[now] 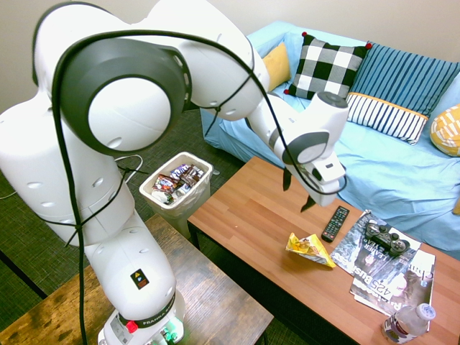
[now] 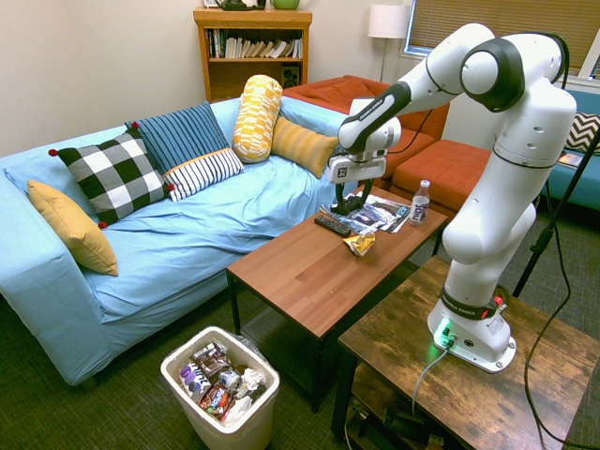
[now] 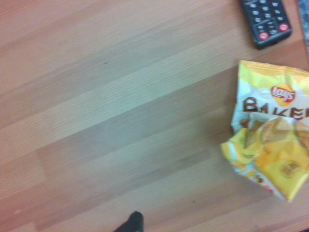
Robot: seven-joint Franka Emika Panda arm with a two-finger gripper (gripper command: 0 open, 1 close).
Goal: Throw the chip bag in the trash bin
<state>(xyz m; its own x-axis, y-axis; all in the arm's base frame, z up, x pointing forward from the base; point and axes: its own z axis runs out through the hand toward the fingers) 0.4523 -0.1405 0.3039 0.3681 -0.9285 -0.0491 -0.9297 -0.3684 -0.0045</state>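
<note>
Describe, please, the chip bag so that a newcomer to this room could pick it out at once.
Find the low wooden coffee table in front of the blue sofa. The chip bag lies flat on it, between the black remote and the table's near edge, beside the magazines. It is the only crumpled yellow foil packet there.

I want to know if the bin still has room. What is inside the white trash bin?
The trash bin holds a pile of colourful snack wrappers reaching near its rim, over a translucent liner. Whatever lies under the top wrappers is covered. The chip bag is still on the table.
</note>
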